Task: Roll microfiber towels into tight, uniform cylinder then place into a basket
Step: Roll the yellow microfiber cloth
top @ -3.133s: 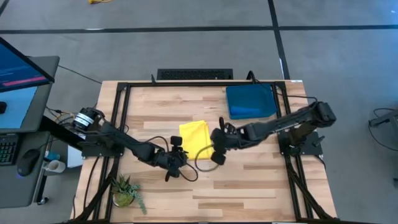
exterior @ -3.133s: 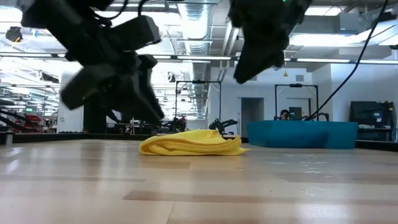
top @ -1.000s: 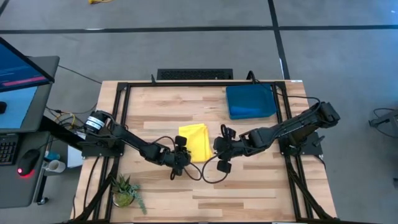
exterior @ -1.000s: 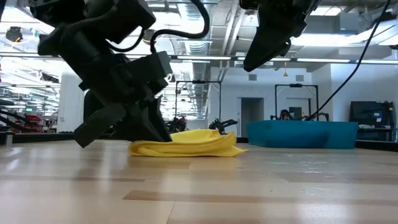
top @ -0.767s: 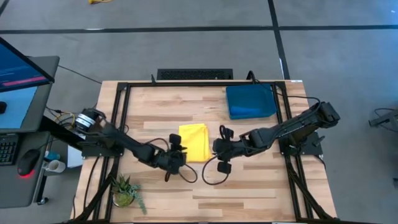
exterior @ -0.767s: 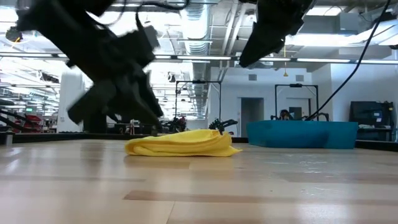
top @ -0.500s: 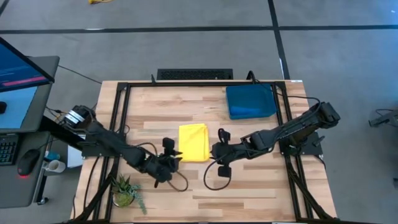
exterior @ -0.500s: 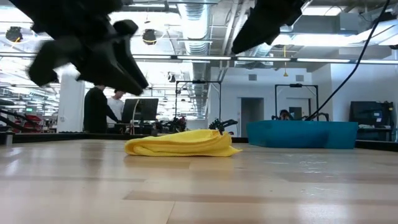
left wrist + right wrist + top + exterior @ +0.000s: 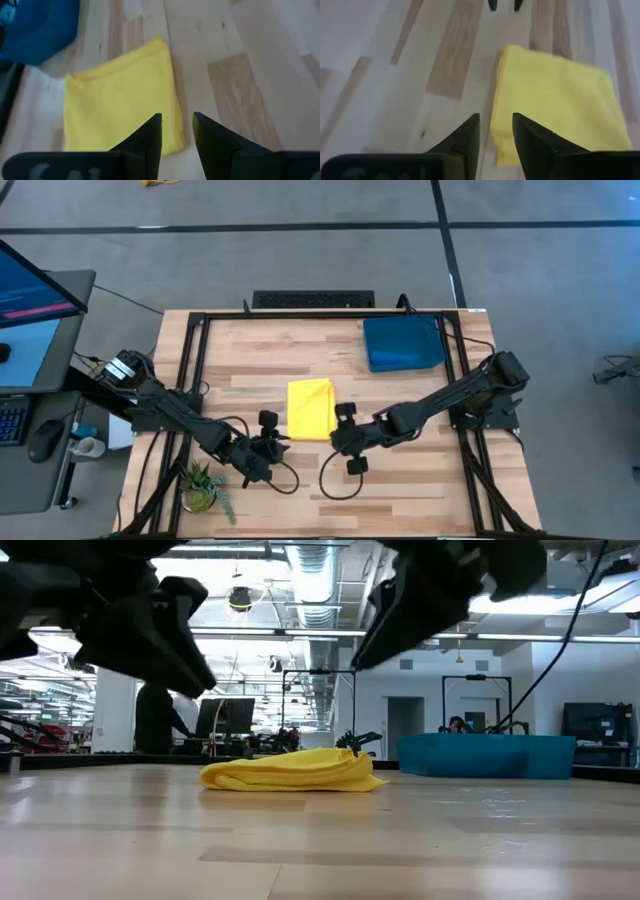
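Both grippers backing off toward near edge since earlier frames; yellow towel [image 9: 311,409] lying flat, folded, mid-table, not rolled. We are holding left gripper [image 9: 262,446] near-left of towel, fingers narrowly parted, empty. Right gripper [image 9: 345,437] hovering near-right of towel, fingers narrowly parted, empty. Basket [image 9: 404,343] sitting far right, blue towel not separately distinguishable there. Risk: we are approaching folded edge with narrow gap, so fingers could push towel instead of pinching it, giving loose, uneven roll.
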Controlling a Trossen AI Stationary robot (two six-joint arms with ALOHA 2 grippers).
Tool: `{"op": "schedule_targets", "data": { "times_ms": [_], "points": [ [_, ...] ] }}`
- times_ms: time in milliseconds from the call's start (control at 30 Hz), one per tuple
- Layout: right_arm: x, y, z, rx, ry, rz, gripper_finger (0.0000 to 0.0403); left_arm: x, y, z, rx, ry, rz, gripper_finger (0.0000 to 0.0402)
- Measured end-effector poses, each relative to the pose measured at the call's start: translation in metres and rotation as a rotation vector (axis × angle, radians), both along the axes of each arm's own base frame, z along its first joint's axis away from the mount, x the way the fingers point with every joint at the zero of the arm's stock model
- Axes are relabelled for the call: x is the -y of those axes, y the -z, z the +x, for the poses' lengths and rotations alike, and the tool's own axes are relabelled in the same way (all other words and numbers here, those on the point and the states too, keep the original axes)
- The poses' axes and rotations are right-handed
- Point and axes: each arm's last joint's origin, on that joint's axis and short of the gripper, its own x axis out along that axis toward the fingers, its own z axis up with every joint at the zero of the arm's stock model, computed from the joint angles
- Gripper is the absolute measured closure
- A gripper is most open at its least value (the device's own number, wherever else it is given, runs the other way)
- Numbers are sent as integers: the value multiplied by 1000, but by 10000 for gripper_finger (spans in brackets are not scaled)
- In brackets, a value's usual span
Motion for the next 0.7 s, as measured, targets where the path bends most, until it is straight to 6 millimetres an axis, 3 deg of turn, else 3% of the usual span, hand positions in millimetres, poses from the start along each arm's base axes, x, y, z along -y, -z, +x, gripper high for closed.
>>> {"op": "schedule_targets", "data": {
  "times_ms": [267, 433, 700],
  "points": [
    [-2, 9, 25, -2, -48, -61, 215, -3, 5, -6, -69, -59, -69, 249],
    [-7, 27, 28, -64, -138, -148, 189, -2, 7, -5, -90, -34, -96, 205],
    [-8, 57, 34, -132, -121, -159, 186, 1, 37, 5, -148, 8, 39, 191]
  ]
}}
